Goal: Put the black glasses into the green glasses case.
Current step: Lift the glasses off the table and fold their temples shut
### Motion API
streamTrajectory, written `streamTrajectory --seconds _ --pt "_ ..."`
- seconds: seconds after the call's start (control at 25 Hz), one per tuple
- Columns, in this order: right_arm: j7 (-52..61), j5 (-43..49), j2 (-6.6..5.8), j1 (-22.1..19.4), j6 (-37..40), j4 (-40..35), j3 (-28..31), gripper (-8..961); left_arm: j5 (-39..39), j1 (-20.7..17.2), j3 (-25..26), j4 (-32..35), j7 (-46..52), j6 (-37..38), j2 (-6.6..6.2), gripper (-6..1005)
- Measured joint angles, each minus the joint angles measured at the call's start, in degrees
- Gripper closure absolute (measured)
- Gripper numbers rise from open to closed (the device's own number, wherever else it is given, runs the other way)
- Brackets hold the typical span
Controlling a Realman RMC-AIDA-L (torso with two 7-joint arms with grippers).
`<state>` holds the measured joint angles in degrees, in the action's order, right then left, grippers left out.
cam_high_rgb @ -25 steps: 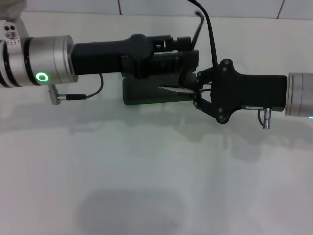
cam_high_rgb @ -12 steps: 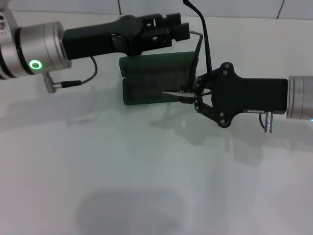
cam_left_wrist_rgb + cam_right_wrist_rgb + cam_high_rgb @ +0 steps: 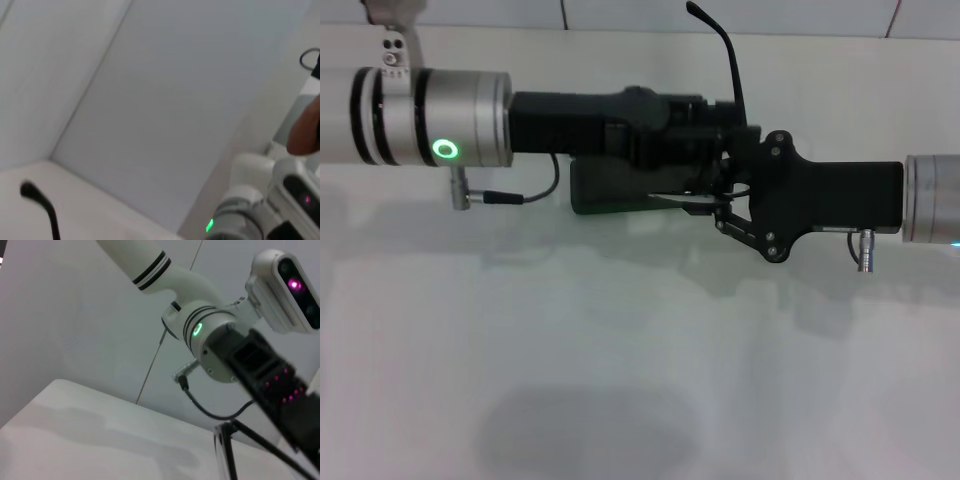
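Reaching in from the right of the head view, the right gripper [image 3: 718,195] was clamped on the black glasses [image 3: 705,199], its fingers pinching the frame at the right end of the green glasses case [image 3: 610,190]. One slim temple arm of the glasses rose up and away from the grip toward the back of the table [image 3: 620,380], ending in a curved tip; the same tip showed in the left wrist view as a dark hooked rod. A pale glint of lens lay just at the fingers, over the case's near edge. The left gripper [image 3: 715,135] stretched in from the left directly above the case, covering most of it, so only the case's front wall and left end showed below the black housing. Whether the case lay open or shut could not be told, nor could the spread of the left gripper's fingers, hidden among the dark parts where the two tools met. The case rested on the white table, near its far edge by the tiled wall [image 3: 720,12].
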<state>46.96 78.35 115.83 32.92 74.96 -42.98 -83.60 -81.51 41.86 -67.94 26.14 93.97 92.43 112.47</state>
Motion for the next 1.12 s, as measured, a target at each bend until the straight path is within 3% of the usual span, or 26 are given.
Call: streamTrajectory --seconds 0.28,0.44,0.68,0.84,1.04,1.12 --pt "-0.03 0.00 0.00 -0.12 0.35 -0.04 -0.30 846 -2.00 0.19 0.33 0.02 1.45 -1.27 0.63 396" --pt "-0.56 0.03 -0.07 -0.75 0.89 -0.03 -0.33 846 -0.78 -0.87 3.33 0.23 1.13 -1.30 0.75 396" --pt "-4.74 -0.50 -0.08 -4.92 8.86 -3.88 0.05 845 -3.35 -2.99 6.05 -0.17 0.46 -6.37 0.57 396" --pt "-5.07 -0.68 0.24 -5.22 14.07 -4.75 -0.92 846 -6.07 -3.23 6.04 -0.38 0.08 -14.97 2.37 396" --pt "-2.66 -3.49 0.35 0.34 13.74 2.09 -6.57 845 -5.65 -2.96 6.17 1.55 -4.12 -16.14 5.73 397" --pt "-1.46 -3.99 0.35 1.81 11.87 4.86 -7.12 845 -5.65 -2.96 6.17 1.55 -4.12 -16.14 5.73 397"
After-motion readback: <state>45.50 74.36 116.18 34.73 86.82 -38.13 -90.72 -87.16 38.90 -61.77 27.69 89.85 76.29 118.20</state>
